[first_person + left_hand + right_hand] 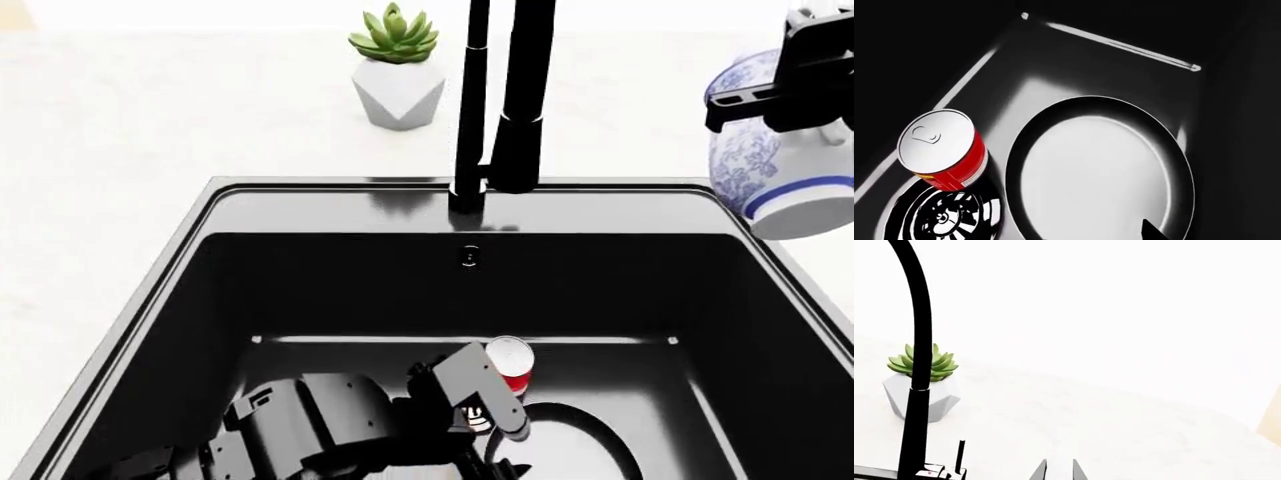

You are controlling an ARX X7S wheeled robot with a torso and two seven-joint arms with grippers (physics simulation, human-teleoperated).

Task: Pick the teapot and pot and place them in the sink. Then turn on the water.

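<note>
Seen from the head: pale desk (160, 130) all round, sink (200, 300) filling the middle, faucet (514, 100) rising at 12 o'clock with no stream falling from it. Left arm (307, 420) reaching down into the basin at 7 o'clock. Pot (1094, 170) already lying flat on the sink floor at 6 o'clock, so that half of the placing looks done. Teapot (787, 170) aloft at 2 o'clock, just outside the sink's right rim, hanging from the right claw (1059, 472), which appears clamped on its upper part. Planter (398, 90) on the desk at 11 o'clock. Can (944, 150) upright on the sink floor, just beside the pot and overlapping the drain (947, 215).

Step in hand, by judgement: carrying the teapot over to the sink. Next move calls for swinging it toward 9 o'clock over the rim, clear of the faucet, then lowering it onto free floor away from pot and can before letting go; faucet handle afterwards.

Hard to make out: left claw (470, 400) mostly dark against the dark basin, only a black tip showing in the left wrist view, so impossible to tell whether open or closed, or whether touching the pot. Pot handle not seen in any view. Teapot cut off by the frame edge, lid and grip point masked by the claw, and absent from the right wrist view. Faucet top cropped.
</note>
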